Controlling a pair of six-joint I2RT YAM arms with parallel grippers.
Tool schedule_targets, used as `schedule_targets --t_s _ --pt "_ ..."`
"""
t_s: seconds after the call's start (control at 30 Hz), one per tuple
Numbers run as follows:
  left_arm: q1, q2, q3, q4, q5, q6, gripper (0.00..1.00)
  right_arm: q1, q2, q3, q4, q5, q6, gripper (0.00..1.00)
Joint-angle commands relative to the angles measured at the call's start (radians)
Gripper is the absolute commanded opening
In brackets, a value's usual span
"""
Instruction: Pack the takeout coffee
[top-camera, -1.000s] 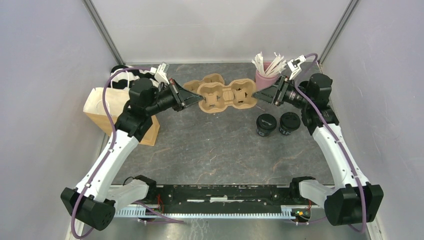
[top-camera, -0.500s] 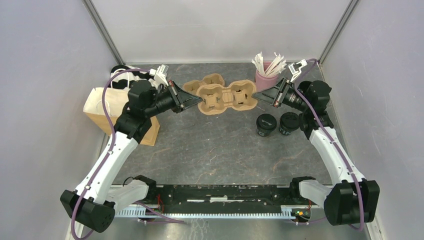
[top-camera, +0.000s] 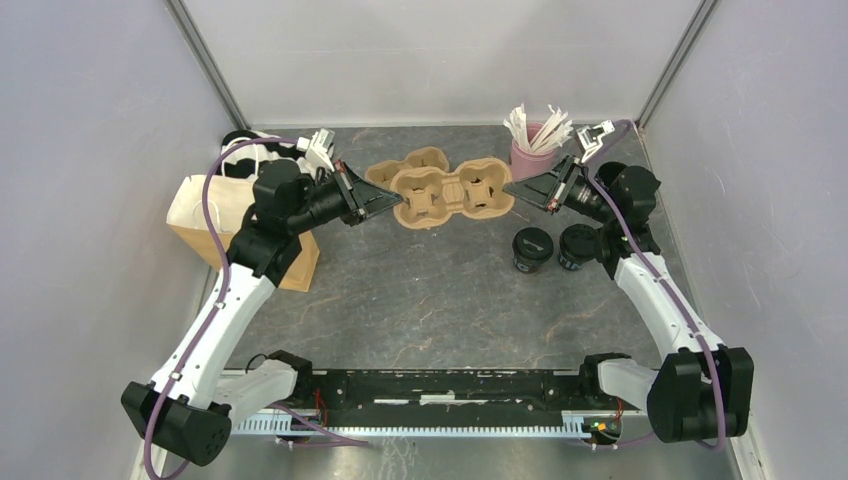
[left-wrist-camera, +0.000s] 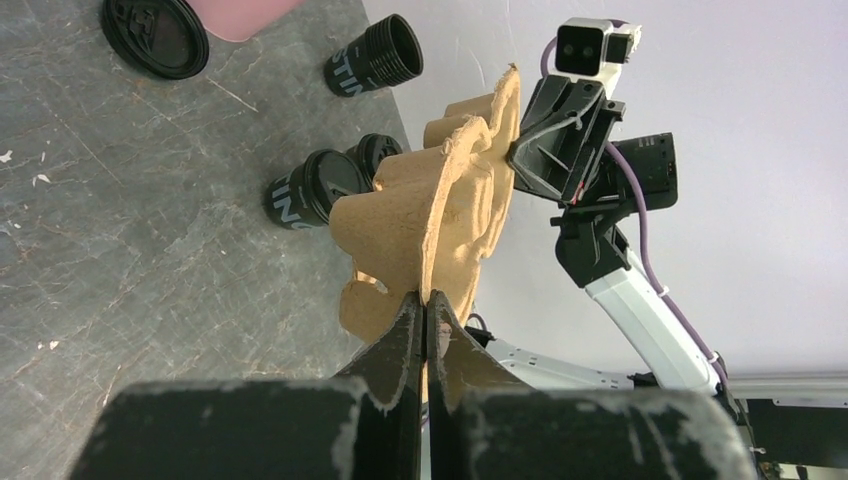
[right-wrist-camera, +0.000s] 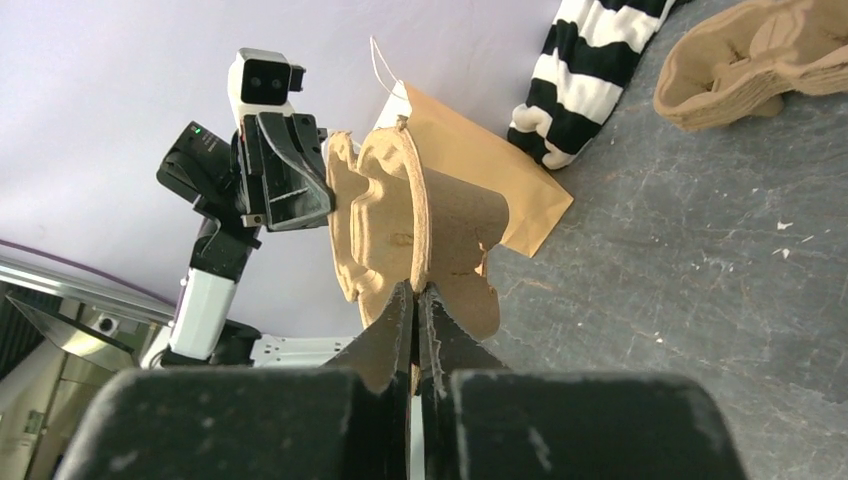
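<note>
Two black takeout coffee cups with lids stand on the table at the right, one beside the other; the left wrist view shows them too. A brown pulp carrier tray hangs between both grippers. My left gripper is shut on its left edge. My right gripper is shut on its right edge. The tray appears edge-on in both wrist views.
More pulp trays lie behind the held one. A pink cup of white sticks stands at the back right. A brown paper bag and striped cloth sit at the left. Another black cup stands open near a loose lid.
My right gripper has closed onto the tray's right edge. The left gripper kept its hold, and the tray shifted slightly.
</note>
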Motion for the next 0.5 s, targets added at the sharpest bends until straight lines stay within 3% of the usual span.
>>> schedule_targets --t_s 0.0,0.03,0.13,0.23,0.33,0.47 --pt "0.01 -0.013 0.006 -0.016 0.018 0.064 0.03 -0.003 -0.001 0.004 0.083 -0.02 0.016 0.0" --pt "0.01 -0.006 0.024 -0.055 0.0 0.078 0.11 -0.003 -0.003 0.027 0.008 -0.019 -0.042 0.0" --pt "0.011 0.022 0.13 -0.246 -0.12 0.164 0.54 -0.003 -0.013 0.15 -0.348 0.027 -0.327 0.0" --pt "0.011 0.073 0.304 -0.512 -0.295 0.248 0.82 -0.003 -0.036 0.248 -0.653 0.101 -0.532 0.0" --pt "0.011 0.127 0.483 -0.715 -0.484 0.316 0.88 -0.003 -0.087 0.239 -0.737 0.13 -0.584 0.0" --pt "0.011 0.162 0.665 -0.939 -0.866 0.356 0.88 0.01 -0.174 0.193 -0.792 0.136 -0.609 0.0"
